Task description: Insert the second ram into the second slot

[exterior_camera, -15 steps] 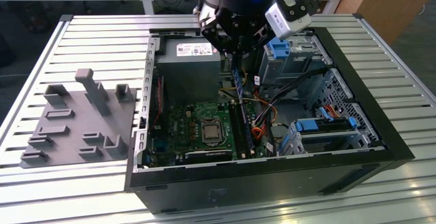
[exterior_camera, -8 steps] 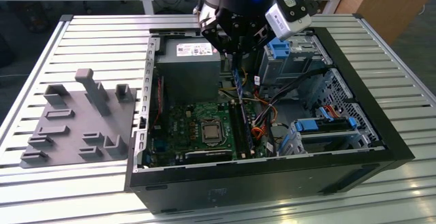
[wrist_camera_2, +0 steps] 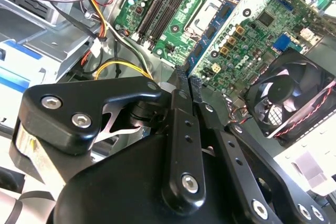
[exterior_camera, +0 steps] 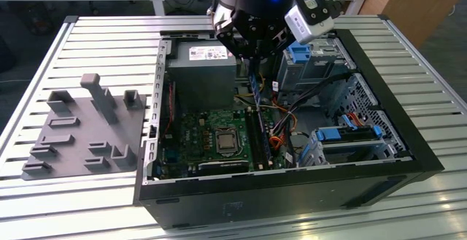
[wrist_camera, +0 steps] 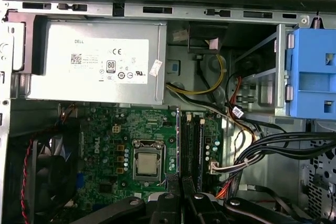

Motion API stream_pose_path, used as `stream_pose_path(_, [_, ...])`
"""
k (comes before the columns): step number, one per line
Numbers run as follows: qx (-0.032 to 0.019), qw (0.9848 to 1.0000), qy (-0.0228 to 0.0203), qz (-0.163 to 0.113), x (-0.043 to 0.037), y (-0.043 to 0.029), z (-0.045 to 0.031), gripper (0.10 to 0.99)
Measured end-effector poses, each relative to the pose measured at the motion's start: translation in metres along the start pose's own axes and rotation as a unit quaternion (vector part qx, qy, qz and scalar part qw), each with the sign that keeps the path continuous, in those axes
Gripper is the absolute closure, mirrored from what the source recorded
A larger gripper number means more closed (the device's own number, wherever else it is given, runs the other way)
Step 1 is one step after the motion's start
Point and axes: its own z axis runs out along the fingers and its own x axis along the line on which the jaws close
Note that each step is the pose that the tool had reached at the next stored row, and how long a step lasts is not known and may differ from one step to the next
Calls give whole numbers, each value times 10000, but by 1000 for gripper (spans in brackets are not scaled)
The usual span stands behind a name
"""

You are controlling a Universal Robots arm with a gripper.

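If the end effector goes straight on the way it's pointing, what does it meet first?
Probably the motherboard, near its memory slots. The second ram held in the end effector would touch first. Which slot is unclear.

The exterior view looks down from high and well back on the open computer case [exterior_camera: 277,202] on the slatted surface [exterior_camera: 95,37]. Both wrist views peer past the pincer [wrist_camera_2: 188,77] [wrist_camera: 184,184] into it, the second wrist view nearer and tilted; all 3 share the motherboard [exterior_camera: 211,136] [wrist_camera_2: 252,19] [wrist_camera: 105,135].
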Motion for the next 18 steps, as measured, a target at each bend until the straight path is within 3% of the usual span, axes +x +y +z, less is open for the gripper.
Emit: stream_pose_path(18, [0,10000,-6,0,0,-27,75,953])
